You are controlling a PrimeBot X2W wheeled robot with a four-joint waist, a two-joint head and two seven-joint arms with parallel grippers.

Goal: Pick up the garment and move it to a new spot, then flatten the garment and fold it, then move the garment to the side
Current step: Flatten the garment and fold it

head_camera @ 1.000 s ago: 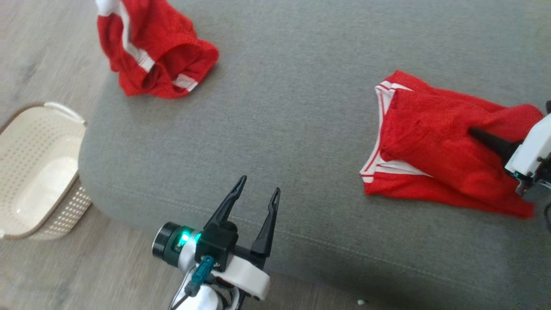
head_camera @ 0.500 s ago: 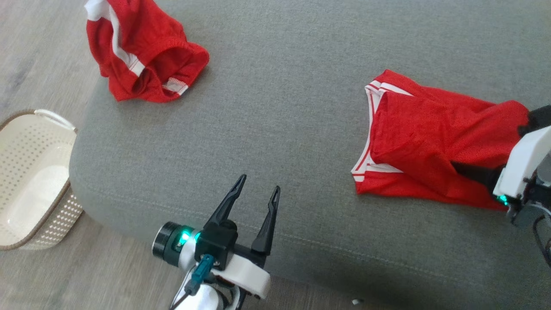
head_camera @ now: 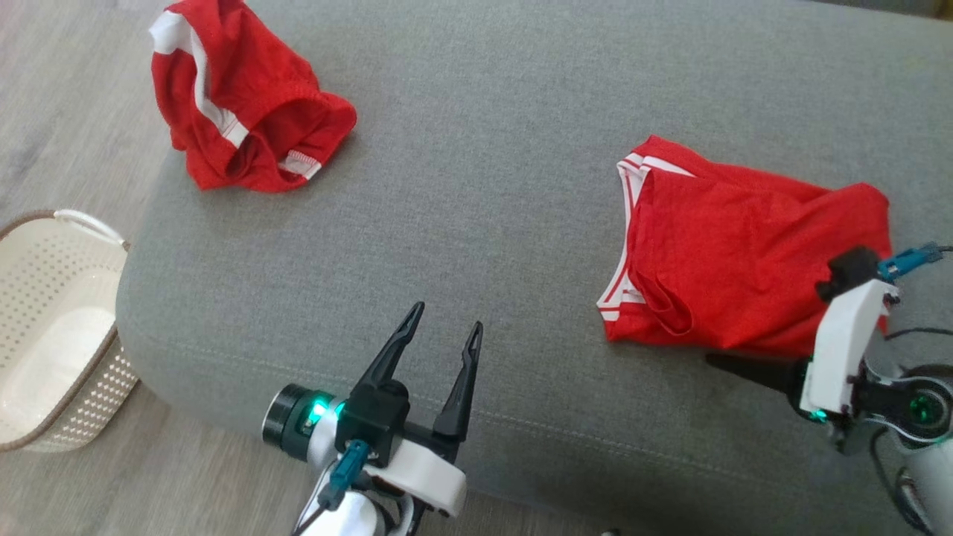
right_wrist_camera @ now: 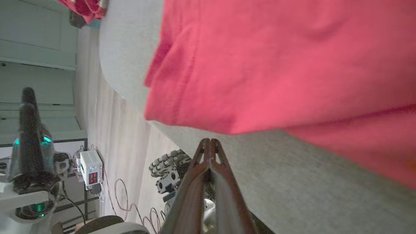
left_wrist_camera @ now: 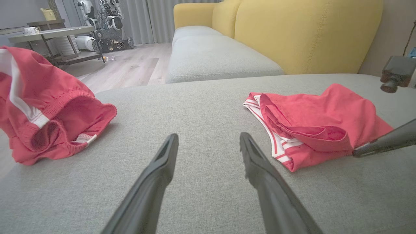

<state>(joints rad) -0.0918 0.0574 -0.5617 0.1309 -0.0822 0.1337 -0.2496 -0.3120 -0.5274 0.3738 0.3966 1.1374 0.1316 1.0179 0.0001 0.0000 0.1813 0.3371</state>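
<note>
— How do the jaws stand?
— The left jaws are apart and empty over the grey cushion's [head_camera: 476, 186] near edge. The right jaws are pressed together and empty at its near right.
— And the garment?
— The red garment [head_camera: 730, 246] lies folded on the cushion's right side.

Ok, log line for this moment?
left hand: open, idle | right hand: shut, nothing held, tip at garment edge | other garment: crumpled, far left

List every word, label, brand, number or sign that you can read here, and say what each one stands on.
No text can be read.
Red glowing digits on the white box in the right wrist view: too small and blurred to read.
On the folded red garment and the crumpled red garment: white stripes, no lettering seen.
</note>
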